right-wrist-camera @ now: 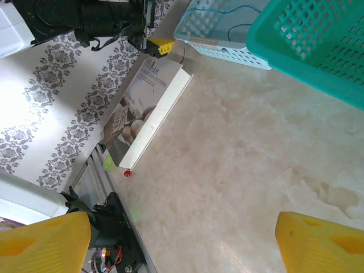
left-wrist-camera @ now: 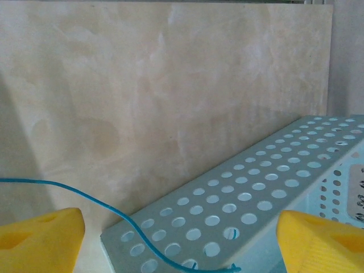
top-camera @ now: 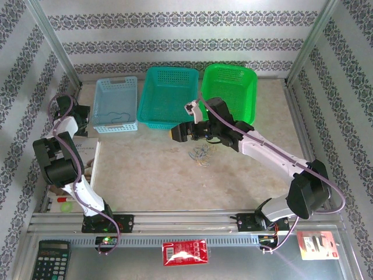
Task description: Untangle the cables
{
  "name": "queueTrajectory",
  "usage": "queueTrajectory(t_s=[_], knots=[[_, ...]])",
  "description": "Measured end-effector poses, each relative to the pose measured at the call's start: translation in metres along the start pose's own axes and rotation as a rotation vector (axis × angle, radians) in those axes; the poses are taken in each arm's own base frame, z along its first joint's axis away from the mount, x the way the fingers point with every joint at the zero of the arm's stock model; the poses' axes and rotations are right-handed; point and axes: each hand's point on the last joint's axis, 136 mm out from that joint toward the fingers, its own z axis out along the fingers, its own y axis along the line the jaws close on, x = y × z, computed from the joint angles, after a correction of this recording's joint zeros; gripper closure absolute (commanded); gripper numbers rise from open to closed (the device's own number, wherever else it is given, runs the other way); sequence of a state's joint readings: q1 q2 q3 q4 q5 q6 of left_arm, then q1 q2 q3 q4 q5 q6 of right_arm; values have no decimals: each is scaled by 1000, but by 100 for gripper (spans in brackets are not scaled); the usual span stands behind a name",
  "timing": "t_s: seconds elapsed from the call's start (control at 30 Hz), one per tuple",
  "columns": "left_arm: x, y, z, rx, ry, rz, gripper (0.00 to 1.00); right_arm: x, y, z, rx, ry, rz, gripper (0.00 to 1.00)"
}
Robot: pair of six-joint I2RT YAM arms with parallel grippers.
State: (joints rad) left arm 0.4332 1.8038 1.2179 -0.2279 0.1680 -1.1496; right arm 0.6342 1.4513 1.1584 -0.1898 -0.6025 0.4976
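Note:
A small tangle of thin cables (top-camera: 201, 154), blue, yellow and pale strands, lies on the table in front of the teal basket (top-camera: 171, 96). My right gripper (top-camera: 178, 134) hovers just up and left of the tangle. In the right wrist view its yellow fingers (right-wrist-camera: 45, 242) stand wide apart, the right gripper (right-wrist-camera: 182, 242) open over bare tabletop. One blue cable (top-camera: 119, 115) lies in the light blue basket (top-camera: 115, 104). My left gripper (left-wrist-camera: 182, 244) is open at that basket's perforated rim (left-wrist-camera: 256, 193), and the blue cable (left-wrist-camera: 85, 196) curves across between its fingers, not gripped.
A green basket (top-camera: 229, 92) stands at the back right next to the teal one. A white book (right-wrist-camera: 145, 108) lies at the left edge under the left arm. A calculator (top-camera: 49, 259), a red packet (top-camera: 185, 254) and a card pack (top-camera: 316, 245) sit below the rail.

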Motion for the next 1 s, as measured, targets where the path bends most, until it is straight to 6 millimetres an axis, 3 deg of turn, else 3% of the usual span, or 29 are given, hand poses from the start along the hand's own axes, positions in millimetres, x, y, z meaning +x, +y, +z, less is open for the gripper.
queueTrajectory(t_s=[0.37,0.57,0.93,1.0], knots=[[3,4,23,-6,26,-14,19,-6,-7,3,35,-16,5,15],[3,0,32,13,34,-25,39,-7,-10,5,48,-19,7,15],[-1,-7,36,47,17,-23,94,-8,-11,5,58,-25,7,16],[-1,-7,35,48,14,-12,100,-8,-11,5,58,-25,7,16]])
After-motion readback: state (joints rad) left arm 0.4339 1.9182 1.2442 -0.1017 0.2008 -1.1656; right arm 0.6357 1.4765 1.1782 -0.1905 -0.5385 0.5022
